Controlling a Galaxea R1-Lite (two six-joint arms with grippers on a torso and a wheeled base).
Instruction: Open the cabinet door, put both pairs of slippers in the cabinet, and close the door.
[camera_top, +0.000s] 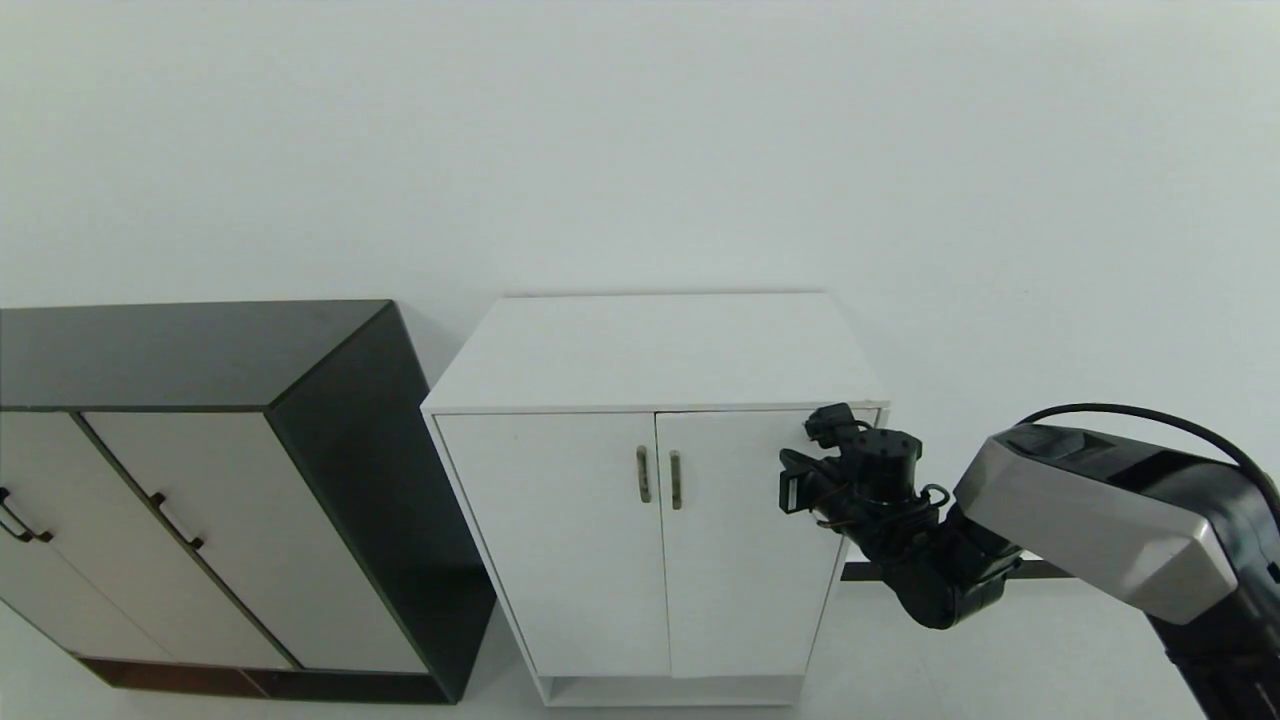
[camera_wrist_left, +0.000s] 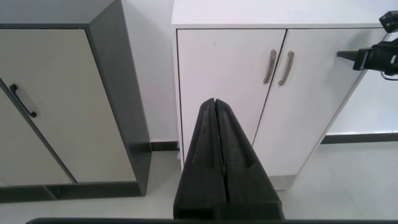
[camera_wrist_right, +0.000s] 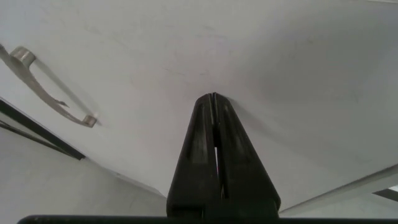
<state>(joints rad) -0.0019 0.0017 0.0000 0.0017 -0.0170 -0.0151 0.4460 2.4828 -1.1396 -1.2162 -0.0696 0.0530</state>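
Note:
The white cabinet (camera_top: 650, 350) stands against the wall with both doors closed. Two metal handles (camera_top: 643, 473) (camera_top: 676, 479) sit side by side at the middle seam. My right gripper (camera_top: 790, 490) is shut and held against the upper right part of the right door (camera_top: 740, 580), to the right of its handle. In the right wrist view the shut gripper (camera_wrist_right: 214, 98) nearly touches the door panel, with the handle (camera_wrist_right: 46, 87) off to one side. My left gripper (camera_wrist_left: 214, 102) is shut on nothing and hangs well back from the cabinet, facing its left door (camera_wrist_left: 224, 81).
A dark cabinet (camera_top: 200, 350) with pale doors and black handles (camera_top: 175, 520) stands just left of the white one, with a narrow gap between them. Bare pale floor (camera_wrist_left: 348, 186) lies in front. A plain wall rises behind.

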